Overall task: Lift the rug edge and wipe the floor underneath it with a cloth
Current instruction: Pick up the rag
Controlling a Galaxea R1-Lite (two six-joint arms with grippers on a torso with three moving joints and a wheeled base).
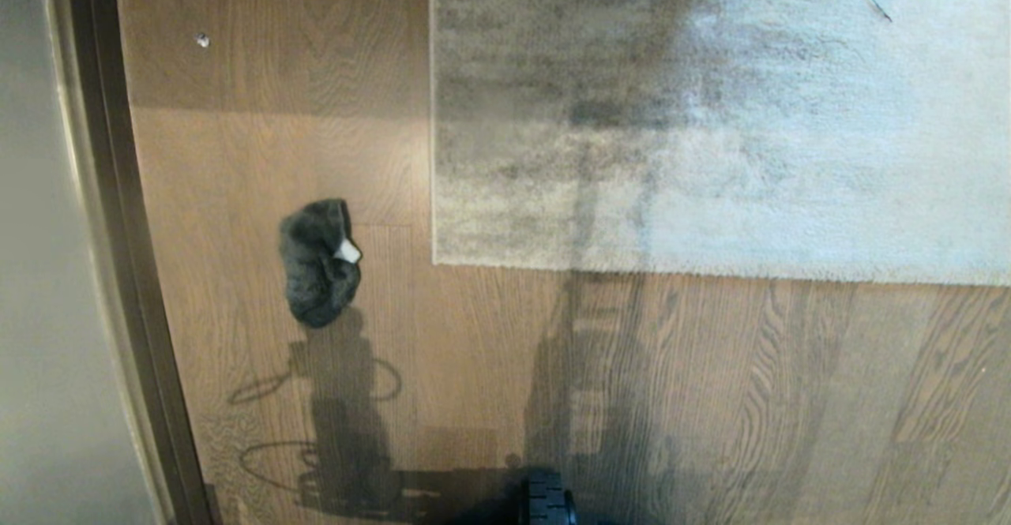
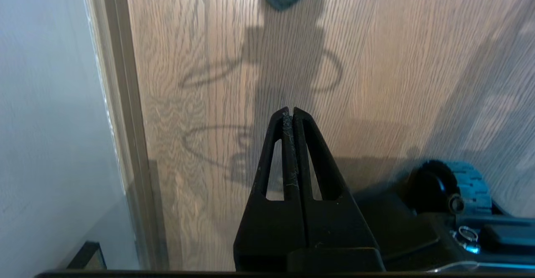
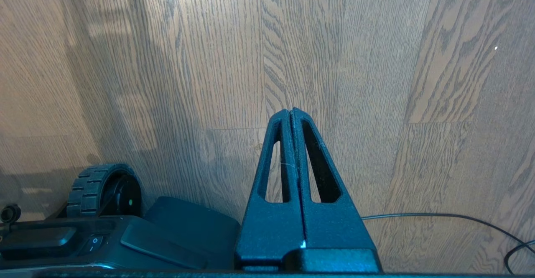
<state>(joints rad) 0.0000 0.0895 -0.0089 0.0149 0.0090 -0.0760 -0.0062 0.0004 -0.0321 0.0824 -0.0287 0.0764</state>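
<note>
Fingers of the left gripper point(image 2: 289, 110) and right gripper point(image 3: 291, 110) are pressing together, gripping nothing, hanging low by the base. Nothing is started: the rug edge point(image 1: 433, 114) is lying flat, low-pile and mottled grey, and the fuzzy dark cloth point(image 1: 318, 263) is sitting crumpled on the matt wood-grain floor point(image 1: 711, 399) just beside the rug's corner.

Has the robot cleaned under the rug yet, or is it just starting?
Just starting. Nothing looks done: the rug lies flat, its edge down on the floor. Nothing is in hand: the left end effector and right end effector are both shut and empty. The cloth lies untouched beside the rug. Grabbing it, lifting and wiping all remain.
</note>
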